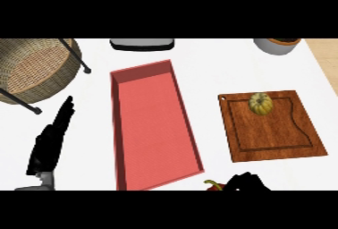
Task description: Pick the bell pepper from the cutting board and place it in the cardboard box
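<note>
My right hand, low in the frame, is curled round the red bell pepper with its green stem; the pepper is off the brown wooden cutting board, just beside the long red cardboard box; a small yellow-green squash sits on the board's top; my left hand rests at the left, fingers straight.
</note>
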`<state>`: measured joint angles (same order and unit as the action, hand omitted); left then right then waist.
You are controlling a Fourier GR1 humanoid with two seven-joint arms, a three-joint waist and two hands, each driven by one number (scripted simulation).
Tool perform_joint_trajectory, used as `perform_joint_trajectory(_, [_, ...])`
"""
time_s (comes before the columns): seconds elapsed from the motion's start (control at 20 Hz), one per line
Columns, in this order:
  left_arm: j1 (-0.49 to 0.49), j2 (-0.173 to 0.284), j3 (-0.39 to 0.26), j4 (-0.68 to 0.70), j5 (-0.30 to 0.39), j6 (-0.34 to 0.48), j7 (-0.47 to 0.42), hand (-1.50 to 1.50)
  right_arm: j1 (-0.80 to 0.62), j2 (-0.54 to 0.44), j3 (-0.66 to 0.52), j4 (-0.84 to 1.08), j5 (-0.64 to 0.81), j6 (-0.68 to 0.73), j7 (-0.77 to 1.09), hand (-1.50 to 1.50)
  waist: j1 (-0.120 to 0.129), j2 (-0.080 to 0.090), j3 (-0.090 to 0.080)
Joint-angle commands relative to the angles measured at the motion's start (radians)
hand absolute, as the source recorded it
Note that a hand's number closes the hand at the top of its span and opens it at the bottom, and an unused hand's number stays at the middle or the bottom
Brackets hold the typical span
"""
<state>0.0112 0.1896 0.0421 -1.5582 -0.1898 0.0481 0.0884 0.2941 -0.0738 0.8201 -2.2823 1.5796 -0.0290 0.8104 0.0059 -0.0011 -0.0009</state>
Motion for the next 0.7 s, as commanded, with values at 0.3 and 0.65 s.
perform_joint_trajectory(0.3, [-0.046,-0.013,-0.018,0.002,-0.012,-0.003,0.029,0.00,-0.333,0.065,0.066,0.028,-0.131,0.047,0.210,1.50,0.026,0.009,-0.002])
perform_joint_trajectory(0.65, [-0.053,-0.003,-0.018,-0.001,-0.006,-0.022,0.026,0.00,-0.453,0.062,-0.022,0.151,-0.251,0.021,0.277,1.50,0.056,0.017,-0.003])
